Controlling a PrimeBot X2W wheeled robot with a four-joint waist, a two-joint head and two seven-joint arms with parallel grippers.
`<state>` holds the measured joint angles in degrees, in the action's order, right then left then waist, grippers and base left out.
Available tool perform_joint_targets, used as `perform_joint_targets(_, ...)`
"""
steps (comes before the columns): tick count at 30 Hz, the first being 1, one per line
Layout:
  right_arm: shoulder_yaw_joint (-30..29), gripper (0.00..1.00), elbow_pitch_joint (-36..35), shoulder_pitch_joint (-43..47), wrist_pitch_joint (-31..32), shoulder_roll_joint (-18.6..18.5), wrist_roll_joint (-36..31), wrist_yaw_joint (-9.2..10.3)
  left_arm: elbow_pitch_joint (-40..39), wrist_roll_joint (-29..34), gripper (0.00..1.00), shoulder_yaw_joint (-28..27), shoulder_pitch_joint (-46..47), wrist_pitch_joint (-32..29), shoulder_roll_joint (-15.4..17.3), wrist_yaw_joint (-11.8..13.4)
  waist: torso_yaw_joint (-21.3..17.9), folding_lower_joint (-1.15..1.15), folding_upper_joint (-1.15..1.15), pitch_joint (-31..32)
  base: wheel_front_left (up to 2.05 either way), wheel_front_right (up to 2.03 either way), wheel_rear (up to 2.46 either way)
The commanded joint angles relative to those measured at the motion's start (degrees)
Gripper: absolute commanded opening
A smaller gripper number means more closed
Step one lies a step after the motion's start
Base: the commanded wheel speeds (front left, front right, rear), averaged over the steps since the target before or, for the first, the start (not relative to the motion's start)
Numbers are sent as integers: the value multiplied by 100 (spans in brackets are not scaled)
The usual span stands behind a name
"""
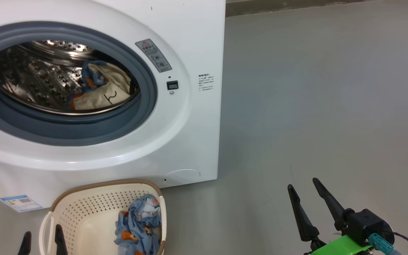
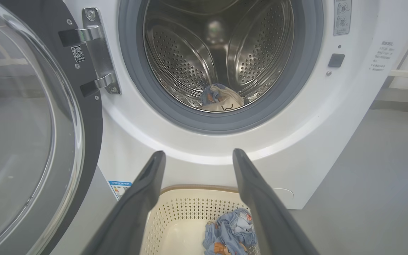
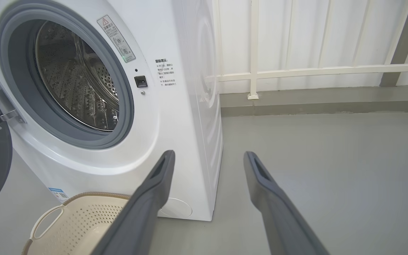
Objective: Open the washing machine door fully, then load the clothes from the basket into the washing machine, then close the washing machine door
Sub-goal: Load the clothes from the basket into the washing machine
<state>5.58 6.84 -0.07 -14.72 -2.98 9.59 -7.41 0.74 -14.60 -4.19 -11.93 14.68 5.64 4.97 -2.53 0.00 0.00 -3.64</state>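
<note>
Washer [image 1: 197, 42] open, some clothes [image 1: 105, 90] in drum [image 1: 30, 81], rest in basket [image 1: 83, 193]; right hand [image 1: 302, 183] spread, empty.

The right gripper [image 1: 302, 184] has two long black fingers [image 1: 303, 219], a green part [image 1: 342, 246], a blue-green plug [image 1: 379, 243] and a black cable [image 1: 407, 239].

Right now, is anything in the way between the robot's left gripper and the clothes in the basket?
Nothing visible is. The open left gripper hangs by the basket, whose top is open, and the clothes lie uncovered inside. The washing machine door is swung aside, so the way into the drum looks free too.
</note>
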Motion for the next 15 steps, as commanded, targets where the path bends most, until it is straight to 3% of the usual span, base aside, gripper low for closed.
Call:
perform_joint_targets(1,125,100,-149,-88,-28,11,-42,-8,-95,77,100,-219,199,31,-7,-33,24,0,0,-31,0,0,0)
perform_joint_targets(15,95,100,-249,-186,-28,11,-69,-8,29,68,100,-240,566,32,-44,-234,123,0,0,-583,0,0,0)
